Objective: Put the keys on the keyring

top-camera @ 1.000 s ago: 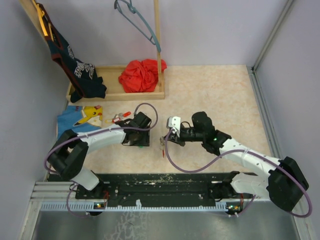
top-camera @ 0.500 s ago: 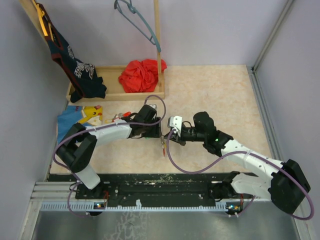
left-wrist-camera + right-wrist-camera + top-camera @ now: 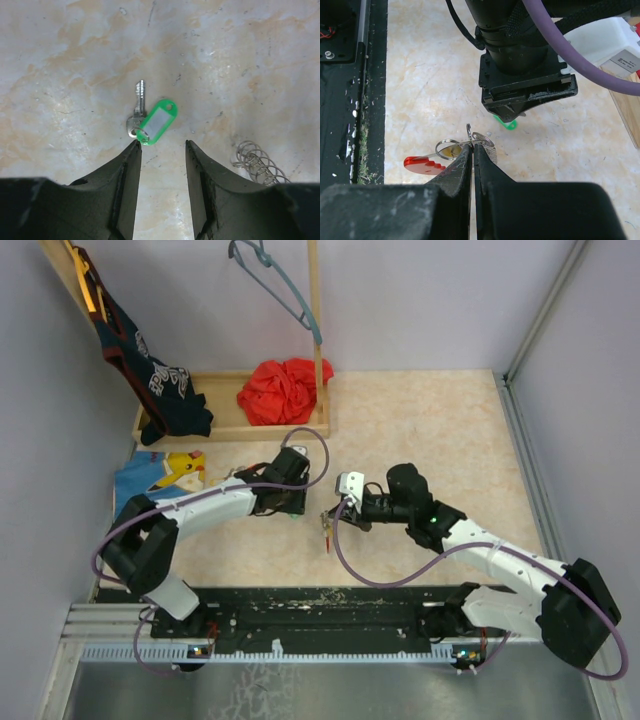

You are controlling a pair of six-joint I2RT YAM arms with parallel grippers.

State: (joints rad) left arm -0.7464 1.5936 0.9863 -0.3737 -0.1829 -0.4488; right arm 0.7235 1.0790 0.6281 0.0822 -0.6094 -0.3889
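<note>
The step in hand looks like picking up the green-tagged key (image 3: 152, 120), which lies flat on the marbled tabletop (image 3: 60, 60), steel blade toward 12 o'clock and green tag angled toward 1 o'clock. The left gripper (image 3: 162, 145) hovers with its jaws partly spread and nothing between them, its tips just short of the key at the 6 o'clock side. To do this well, it should come forward until the tag's long edges sit between the pads, then pinch the plastic rather than the thin blade, leaving the key's own small ring free for threading. A grey wire coil (image 3: 257, 161) lies at 4 o'clock of the key and should be kept out of the closing jaws.

The left arm reaches from its base toward 1 o'clock, wrist pitched down. The right gripper (image 3: 472, 149) is pinched tight on the keyring (image 3: 470, 131), whose red tag (image 3: 422, 165) hangs at 8 o'clock, held just beside the left tool.
</note>
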